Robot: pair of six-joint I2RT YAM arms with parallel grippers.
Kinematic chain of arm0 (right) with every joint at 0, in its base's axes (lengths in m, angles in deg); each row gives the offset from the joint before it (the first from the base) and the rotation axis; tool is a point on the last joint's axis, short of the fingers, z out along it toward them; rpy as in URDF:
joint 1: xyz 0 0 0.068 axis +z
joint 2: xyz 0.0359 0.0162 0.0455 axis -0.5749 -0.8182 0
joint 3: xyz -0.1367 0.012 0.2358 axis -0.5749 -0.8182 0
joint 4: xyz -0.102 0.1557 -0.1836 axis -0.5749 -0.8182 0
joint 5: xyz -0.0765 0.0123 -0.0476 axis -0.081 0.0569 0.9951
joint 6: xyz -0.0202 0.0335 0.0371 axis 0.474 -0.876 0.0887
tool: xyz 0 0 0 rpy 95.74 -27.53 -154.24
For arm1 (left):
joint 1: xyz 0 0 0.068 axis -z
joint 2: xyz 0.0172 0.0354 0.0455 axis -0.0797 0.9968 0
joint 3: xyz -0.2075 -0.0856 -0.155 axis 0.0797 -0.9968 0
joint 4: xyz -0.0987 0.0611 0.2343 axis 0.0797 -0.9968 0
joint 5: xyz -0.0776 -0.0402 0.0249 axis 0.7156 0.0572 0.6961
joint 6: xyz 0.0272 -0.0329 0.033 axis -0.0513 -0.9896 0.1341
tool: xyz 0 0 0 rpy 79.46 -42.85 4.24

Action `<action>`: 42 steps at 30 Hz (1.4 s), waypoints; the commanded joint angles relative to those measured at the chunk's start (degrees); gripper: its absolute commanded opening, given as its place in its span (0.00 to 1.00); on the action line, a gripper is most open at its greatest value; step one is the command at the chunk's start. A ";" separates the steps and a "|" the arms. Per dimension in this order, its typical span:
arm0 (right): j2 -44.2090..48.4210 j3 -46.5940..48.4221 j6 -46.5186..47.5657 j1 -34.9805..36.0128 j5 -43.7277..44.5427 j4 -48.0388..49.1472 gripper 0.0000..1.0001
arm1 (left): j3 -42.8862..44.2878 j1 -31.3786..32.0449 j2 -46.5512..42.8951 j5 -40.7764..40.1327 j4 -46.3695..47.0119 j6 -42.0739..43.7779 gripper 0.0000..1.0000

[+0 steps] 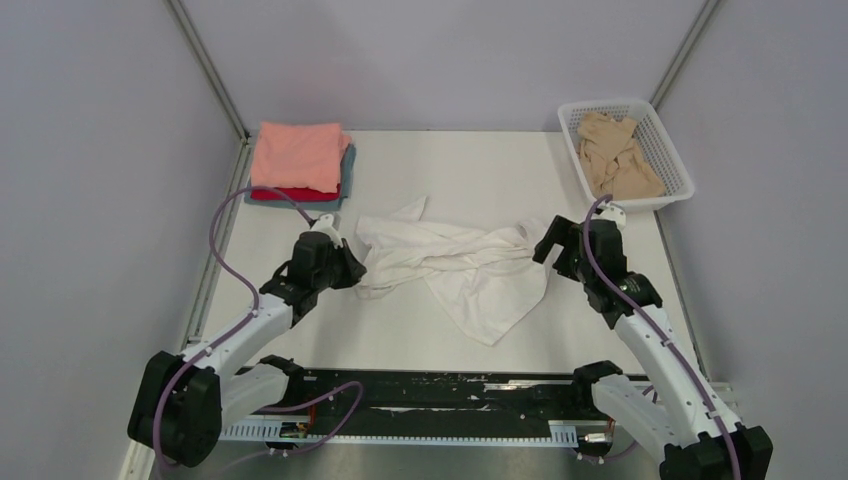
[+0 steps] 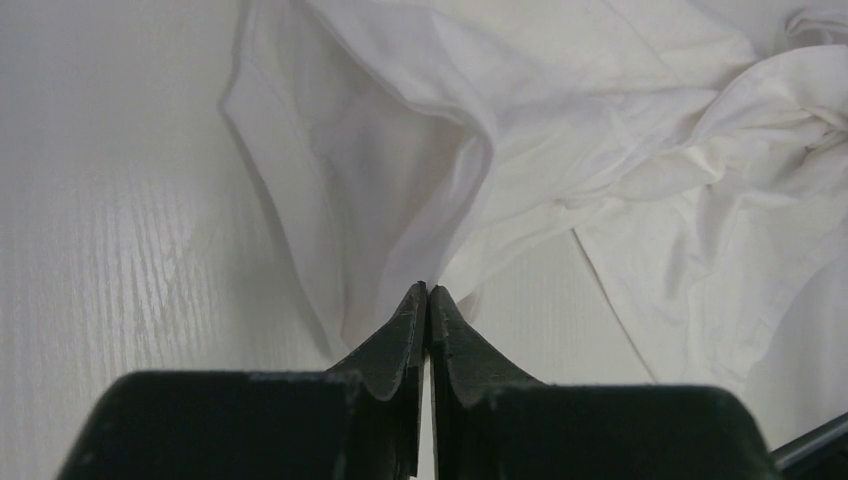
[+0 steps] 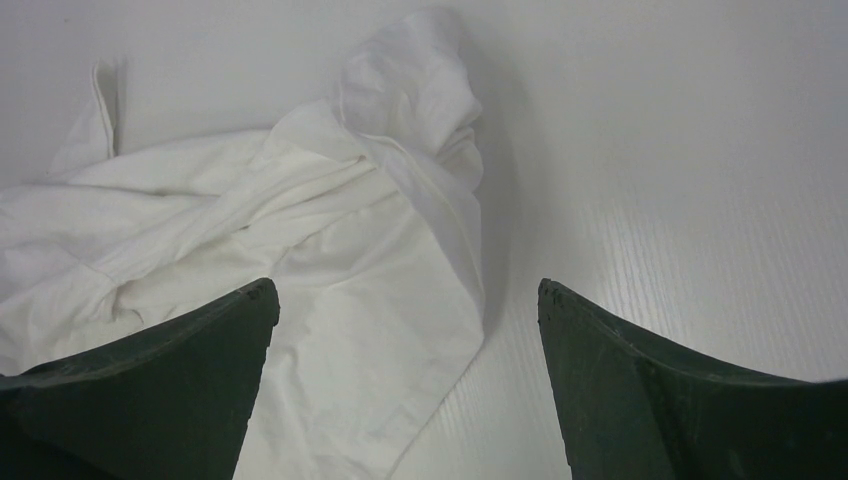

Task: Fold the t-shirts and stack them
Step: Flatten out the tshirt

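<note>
A crumpled white t-shirt [image 1: 460, 265] lies mid-table. My left gripper [image 1: 352, 268] is at its left edge. In the left wrist view the gripper [image 2: 428, 290] is shut, pinching a fold of the white t-shirt [image 2: 400, 170] that rises into the fingertips. My right gripper [image 1: 545, 245] is at the shirt's right end. It [image 3: 408, 290] is open wide, with the white t-shirt [image 3: 330, 250] below and between the jaws, not gripped. A folded salmon-pink shirt [image 1: 297, 155] tops a stack with a red [image 1: 290, 194] and a grey-blue one [image 1: 347, 172] at the back left. A beige shirt [image 1: 615, 155] lies in the basket.
A white lattice basket [image 1: 625, 103] stands at the back right corner. Grey walls with metal posts close in the table on three sides. A black rail [image 1: 430, 395] runs along the near edge between the arm bases.
</note>
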 commanded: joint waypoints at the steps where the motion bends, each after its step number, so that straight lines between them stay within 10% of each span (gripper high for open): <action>1: 2.15 -0.09 1.00 0.43 -0.92 -3.04 1.00 | 1.44 0.13 1.22 -1.05 0.47 1.03 0.04; 19: -15.14 -4.25 -4.17 41.28 -5.36 -3.64 0.91 | -0.69 0.13 -0.07 -1.24 0.59 -7.10 0.00; 29: -30.50 -2.78 -8.47 41.89 0.60 -0.25 0.59 | 0.88 0.10 -1.11 5.82 0.49 -7.32 0.00; 33: -32.66 -2.94 -9.07 41.64 2.06 0.13 0.27 | 1.55 0.05 -1.90 7.69 1.58 -7.49 0.00; 42: -17.80 1.89 -8.38 30.25 12.80 1.15 0.05 | 1.76 0.01 -8.69 -2.48 4.38 -9.02 0.00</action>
